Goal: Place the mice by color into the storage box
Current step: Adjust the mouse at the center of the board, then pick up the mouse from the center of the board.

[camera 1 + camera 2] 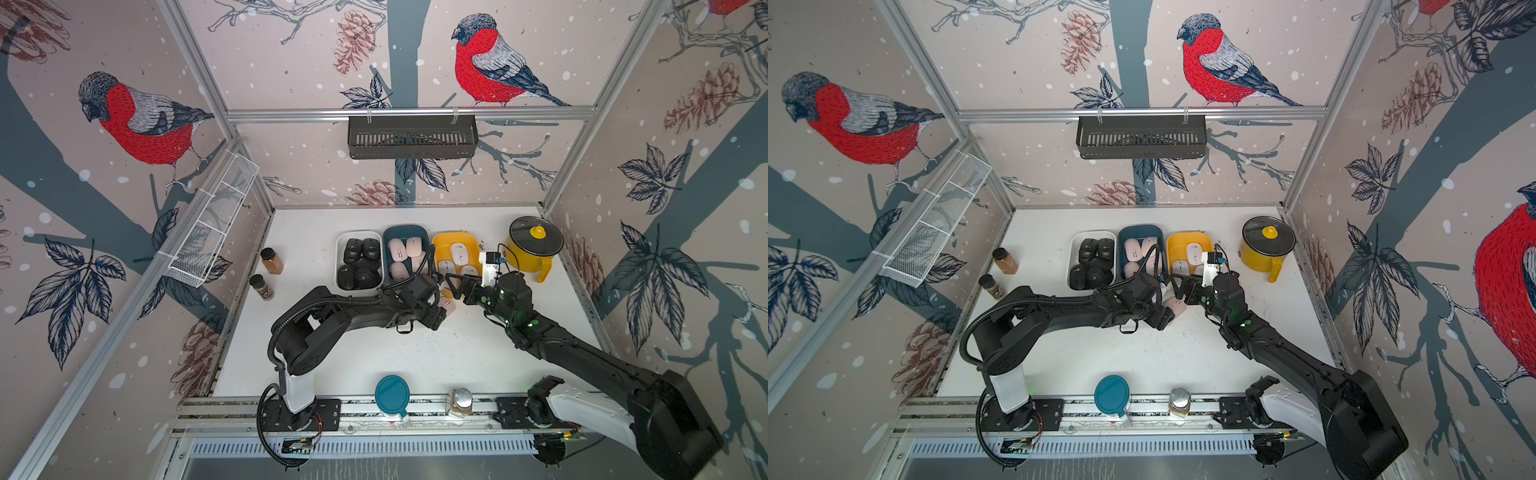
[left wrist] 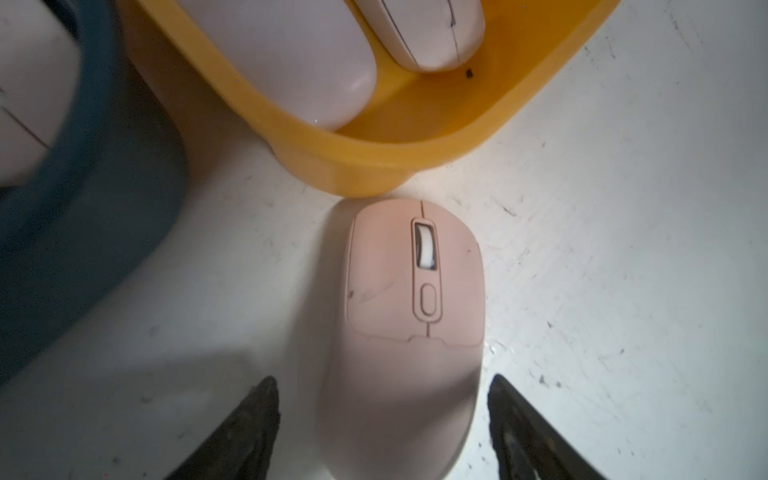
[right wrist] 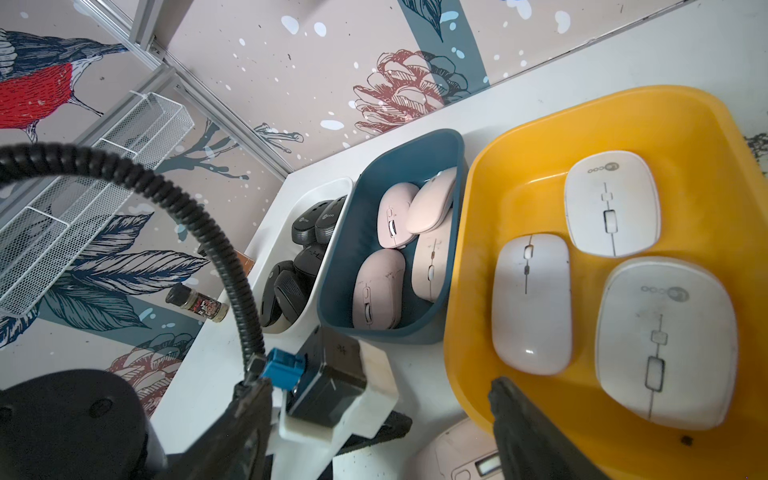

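Note:
A pale pink mouse (image 2: pixel 411 316) lies on the white table just in front of the yellow box (image 2: pixel 365 166). My left gripper (image 2: pixel 383 380) is open and straddles its rear end, with a gap on each side. In a top view that pink mouse (image 1: pixel 448 305) peeks out beside the left wrist. My right gripper (image 3: pixel 380 384) is open and holds nothing, hovering over the yellow box's near rim (image 3: pixel 469 374). White mice (image 3: pixel 532 303) lie in the yellow box, pink mice (image 3: pixel 378 286) in the blue box (image 1: pixel 405 230), and black mice (image 1: pixel 359 266) in the white box (image 1: pixel 338 249).
A yellow lidded pot (image 1: pixel 534 249) stands right of the boxes. Two spice jars (image 1: pixel 272 261) stand at the left. A teal-lidded container (image 1: pixel 392 397) and a glass jar (image 1: pixel 460 401) sit on the front rail. A wire basket (image 1: pixel 212 220) hangs on the left wall.

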You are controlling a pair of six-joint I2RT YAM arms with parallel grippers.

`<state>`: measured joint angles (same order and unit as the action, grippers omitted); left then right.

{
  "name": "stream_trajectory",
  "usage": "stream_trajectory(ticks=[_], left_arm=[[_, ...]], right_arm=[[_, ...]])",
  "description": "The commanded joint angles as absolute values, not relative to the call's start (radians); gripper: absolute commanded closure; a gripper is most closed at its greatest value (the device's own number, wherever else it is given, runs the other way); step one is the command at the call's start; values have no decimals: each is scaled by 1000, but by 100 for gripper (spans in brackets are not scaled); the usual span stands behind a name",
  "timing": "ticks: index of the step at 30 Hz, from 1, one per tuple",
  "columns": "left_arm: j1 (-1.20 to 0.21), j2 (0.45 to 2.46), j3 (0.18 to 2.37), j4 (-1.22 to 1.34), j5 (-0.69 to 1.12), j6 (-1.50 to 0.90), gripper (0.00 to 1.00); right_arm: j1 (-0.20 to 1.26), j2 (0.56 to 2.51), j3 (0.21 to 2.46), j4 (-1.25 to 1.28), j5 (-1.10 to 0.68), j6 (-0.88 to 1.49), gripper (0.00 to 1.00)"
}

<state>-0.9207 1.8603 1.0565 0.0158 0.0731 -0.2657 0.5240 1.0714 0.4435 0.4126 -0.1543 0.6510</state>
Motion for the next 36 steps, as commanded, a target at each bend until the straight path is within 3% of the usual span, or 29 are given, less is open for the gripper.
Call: stream_trajectory(ticks=[1,21,29,36], left_arm=[[-922,1882,1091,16,12,-271,22],[-988,1947,1138,-17,-99,-235,23],[-988,1937,1116,1,-125,-261,37],[-993,1870,1057,34,-122,-304,41]], right_arm=[[522,1077,442,432,-155,655,18],[496,1050,446,396,-135,673,17],[493,1036,445,376,-112,676,18],[493,974,428,337,-84,687,18]])
